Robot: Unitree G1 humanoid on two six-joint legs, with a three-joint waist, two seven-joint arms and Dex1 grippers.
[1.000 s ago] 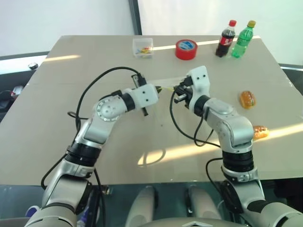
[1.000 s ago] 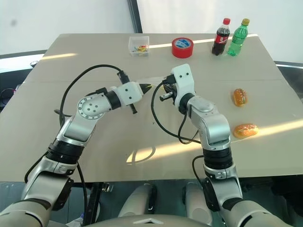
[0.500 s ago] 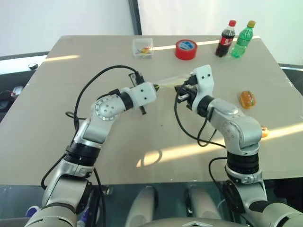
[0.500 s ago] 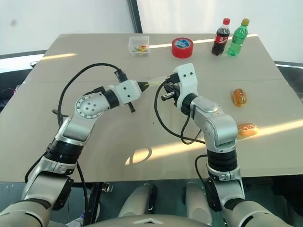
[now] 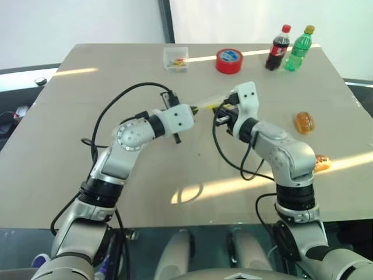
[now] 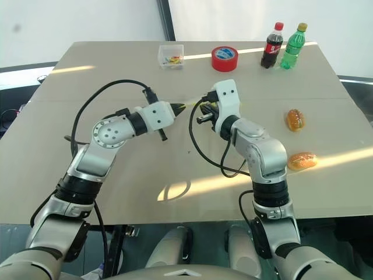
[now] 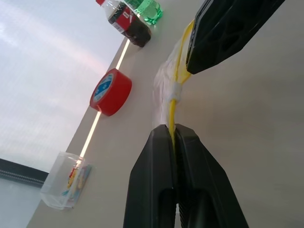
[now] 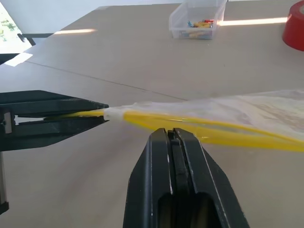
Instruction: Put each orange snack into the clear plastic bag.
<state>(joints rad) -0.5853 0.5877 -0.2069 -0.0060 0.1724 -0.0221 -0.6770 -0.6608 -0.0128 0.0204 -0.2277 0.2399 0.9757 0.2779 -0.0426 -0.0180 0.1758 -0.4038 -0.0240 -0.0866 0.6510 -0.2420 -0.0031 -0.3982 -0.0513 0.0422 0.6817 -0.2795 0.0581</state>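
Observation:
The clear plastic bag [image 5: 205, 105] hangs above the middle of the table, stretched by its yellow strip [image 8: 190, 121] between my two grippers. My left gripper [image 7: 172, 128] is shut on one end of the strip. A short way along the strip my right gripper [image 8: 172, 130] is shut on it too, and its black fingers [image 7: 223, 33] face the left one. Two orange snacks lie on the table at the right: one [image 6: 295, 119] further back, the other [image 6: 302, 160] nearer, just past my right elbow.
Along the table's far edge stand a small clear box of colourful bits [image 5: 176, 59], a red tape roll [image 5: 229, 60], a cola bottle [image 5: 278, 48] and a green bottle [image 5: 299, 48]. Black cables loop from both wrists over the table.
My right elbow swung outward and came back. Both grippers kept their hold on the bag's strip and stayed almost in place.

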